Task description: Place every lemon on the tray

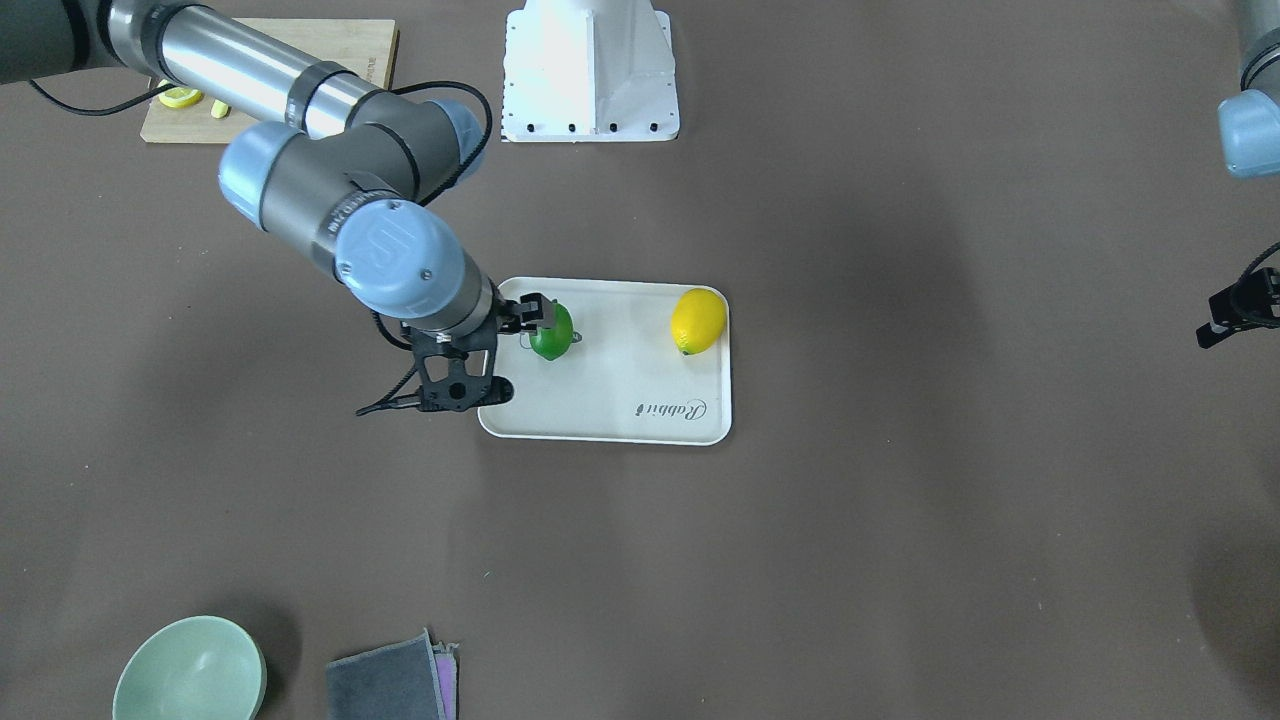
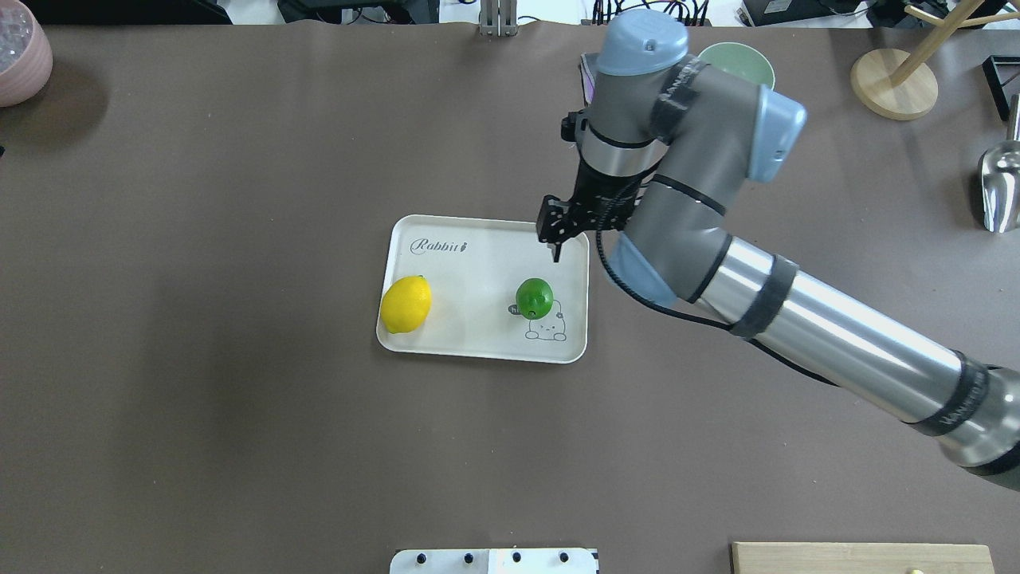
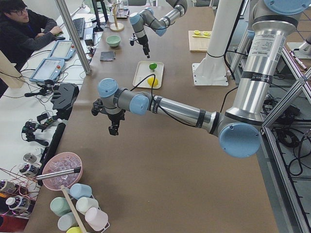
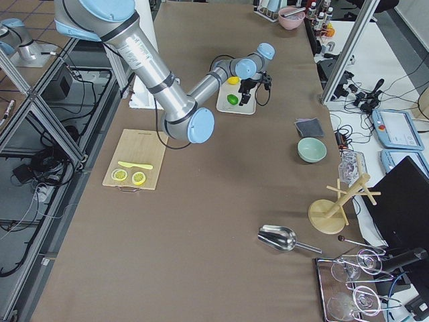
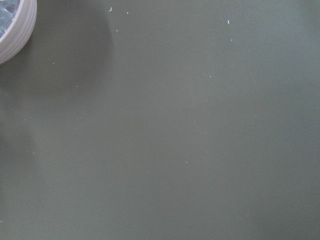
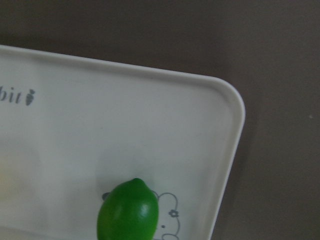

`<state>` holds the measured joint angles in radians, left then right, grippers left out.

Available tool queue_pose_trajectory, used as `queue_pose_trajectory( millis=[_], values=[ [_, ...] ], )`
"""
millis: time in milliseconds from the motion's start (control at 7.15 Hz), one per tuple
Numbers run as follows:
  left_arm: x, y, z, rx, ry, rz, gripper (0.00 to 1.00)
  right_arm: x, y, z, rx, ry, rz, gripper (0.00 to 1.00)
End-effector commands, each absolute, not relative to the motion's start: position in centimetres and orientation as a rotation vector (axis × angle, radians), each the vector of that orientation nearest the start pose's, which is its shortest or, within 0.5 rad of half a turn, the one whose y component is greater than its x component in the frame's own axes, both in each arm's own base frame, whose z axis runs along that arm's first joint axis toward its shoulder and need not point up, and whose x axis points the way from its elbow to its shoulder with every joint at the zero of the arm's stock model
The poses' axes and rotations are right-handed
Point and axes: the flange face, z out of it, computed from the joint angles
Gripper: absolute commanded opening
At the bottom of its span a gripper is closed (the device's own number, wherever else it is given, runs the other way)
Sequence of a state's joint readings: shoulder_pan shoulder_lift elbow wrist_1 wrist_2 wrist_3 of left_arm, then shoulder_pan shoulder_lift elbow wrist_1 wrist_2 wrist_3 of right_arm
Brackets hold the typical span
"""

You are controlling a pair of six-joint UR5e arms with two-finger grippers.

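Placing seemingly done: yellow lemon [image 2: 406, 304] and green lemon [image 2: 534, 297] on tray [image 2: 478, 263], mid-frame. Right gripper [image 2: 555, 243] empty, finger spread unclear; next, lift clear.

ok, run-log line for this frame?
yellow lemon: on tray | green lemon: on tray | right gripper: above tray, holds nothing | left gripper: far from tray | status: both lemons placed

In the right wrist view the green lemon [image 6: 129, 210] is cut off by the edge at 6 o'clock, and the tray [image 6: 150, 71] runs out at 9 and 6 o'clock, its script [image 6: 19, 96] clipped to "bit". From the front, the right gripper [image 1: 538, 315] covers the green lemon's 9 o'clock side, its jaw gap unclear. The left gripper [image 1: 1240, 308] is clipped at 3 o'clock, jaws unreadable.
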<state>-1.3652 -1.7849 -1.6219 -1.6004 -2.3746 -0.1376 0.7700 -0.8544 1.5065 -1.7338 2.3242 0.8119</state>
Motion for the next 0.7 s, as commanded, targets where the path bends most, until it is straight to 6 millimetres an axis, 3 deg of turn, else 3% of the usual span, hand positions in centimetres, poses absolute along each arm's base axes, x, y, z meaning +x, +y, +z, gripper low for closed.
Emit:
queue_pose_trajectory(
  millis=[0,140,280,560],
  values=[
    [5.9,-58.5,51.1,0.144,0.834,0.189,0.97,-34.1,-54.6,35.0,-0.113,-0.826,-0.192,1.00],
    [5.9,-58.4,51.2,0.141,0.834,0.188,0.97,-28.0,-55.9,40.2,-0.069,-0.801,-0.245,1.00],
    [5.9,-58.4,51.3,0.138,0.834,0.186,0.97,-22.2,-55.7,46.5,-0.067,-0.772,-0.280,1.00],
    [5.5,-58.4,51.3,0.142,0.833,0.187,0.96,-10.5,-55.8,54.1,-0.024,-0.745,-0.295,1.00]
  ],
)
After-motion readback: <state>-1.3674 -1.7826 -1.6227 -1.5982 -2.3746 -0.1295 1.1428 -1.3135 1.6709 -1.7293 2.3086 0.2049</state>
